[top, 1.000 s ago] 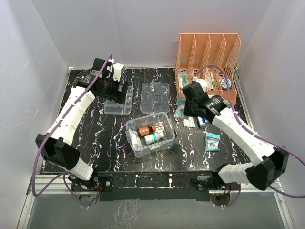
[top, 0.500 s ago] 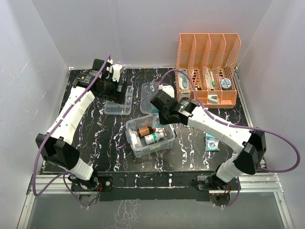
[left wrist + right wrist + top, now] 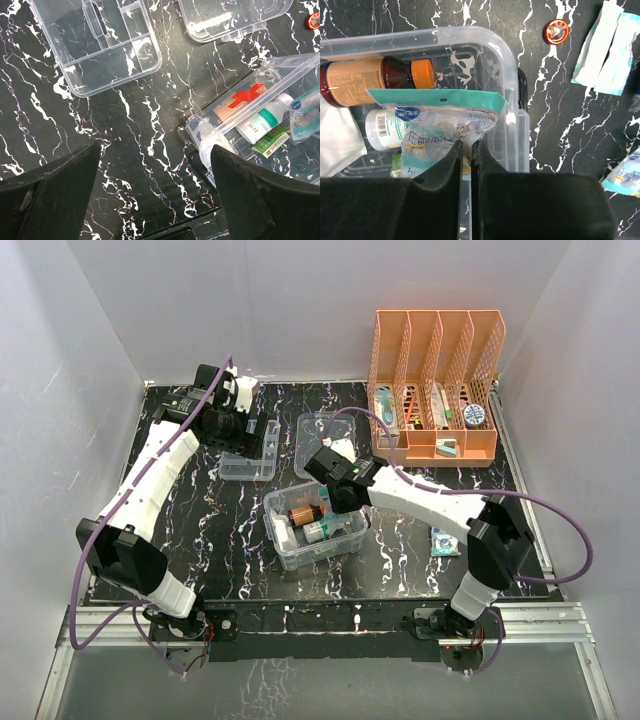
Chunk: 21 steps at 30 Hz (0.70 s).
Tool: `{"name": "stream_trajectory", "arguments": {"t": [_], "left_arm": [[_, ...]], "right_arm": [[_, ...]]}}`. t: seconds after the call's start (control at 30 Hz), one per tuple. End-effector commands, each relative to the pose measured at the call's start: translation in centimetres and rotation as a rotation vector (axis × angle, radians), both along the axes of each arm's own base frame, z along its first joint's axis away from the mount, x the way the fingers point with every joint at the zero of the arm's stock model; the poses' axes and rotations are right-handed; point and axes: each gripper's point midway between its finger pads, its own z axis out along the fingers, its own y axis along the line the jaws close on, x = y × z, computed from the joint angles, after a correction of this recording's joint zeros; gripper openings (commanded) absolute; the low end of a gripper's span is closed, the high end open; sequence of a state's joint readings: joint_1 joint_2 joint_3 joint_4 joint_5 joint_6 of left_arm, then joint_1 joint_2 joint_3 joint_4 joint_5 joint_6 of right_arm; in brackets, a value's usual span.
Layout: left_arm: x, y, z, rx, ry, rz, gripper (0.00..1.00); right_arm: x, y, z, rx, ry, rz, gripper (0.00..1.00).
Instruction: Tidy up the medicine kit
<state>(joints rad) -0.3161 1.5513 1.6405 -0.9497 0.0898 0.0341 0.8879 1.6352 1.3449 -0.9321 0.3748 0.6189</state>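
The medicine kit's deep clear box (image 3: pixel 352 540) stands mid-table holding a brown bottle (image 3: pixel 365 82) and a white green-labelled bottle (image 3: pixel 377 131). My right gripper (image 3: pixel 335 502) hangs over the box's right end, shut on a clear packet with a teal header (image 3: pixel 440 125); the fingertips (image 3: pixel 451 150) pinch its lower edge just inside the box wall (image 3: pixel 512 75). The divided tray (image 3: pixel 245 468) and the lid (image 3: pixel 315 430) lie behind the box. My left gripper (image 3: pixel 262 438) hovers open above the tray's right side, with only bare table between its fingers (image 3: pixel 60 185).
An orange file rack (image 3: pixel 435 370) with supplies stands at the back right. White and teal sachets (image 3: pixel 605 50) and a small red round tin (image 3: pixel 556 31) lie right of the box. Another teal packet (image 3: pixel 445 538) lies near the right arm's base.
My right arm has swung left from in front of the rack to over the box, carrying the packet. The left arm has stayed put.
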Motion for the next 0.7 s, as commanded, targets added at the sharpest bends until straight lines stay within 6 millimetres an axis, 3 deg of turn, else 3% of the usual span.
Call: {"name": "stream_trajectory", "arguments": {"t": [0.0, 0.37, 0.47, 0.67], "left_arm": [[-0.4, 0.2, -0.1, -0.001, 0.018, -0.010, 0.90], [-0.6, 0.4, -0.7, 0.006, 0.034, -0.024, 0.90], [-0.6, 0.4, -0.8, 0.007, 0.036, -0.027, 0.90], [-0.6, 0.4, -1.1, 0.003, 0.044, -0.032, 0.90]], "right_arm": [[2.0, 1.2, -0.1, 0.022, -0.048, 0.010, 0.00], [3.2, 1.5, -3.2, -0.029, -0.001, 0.026, 0.02], [3.4, 1.3, -3.3, -0.043, -0.003, 0.019, 0.18], [3.8, 0.8, -1.9, -0.052, -0.033, -0.010, 0.40]]}}
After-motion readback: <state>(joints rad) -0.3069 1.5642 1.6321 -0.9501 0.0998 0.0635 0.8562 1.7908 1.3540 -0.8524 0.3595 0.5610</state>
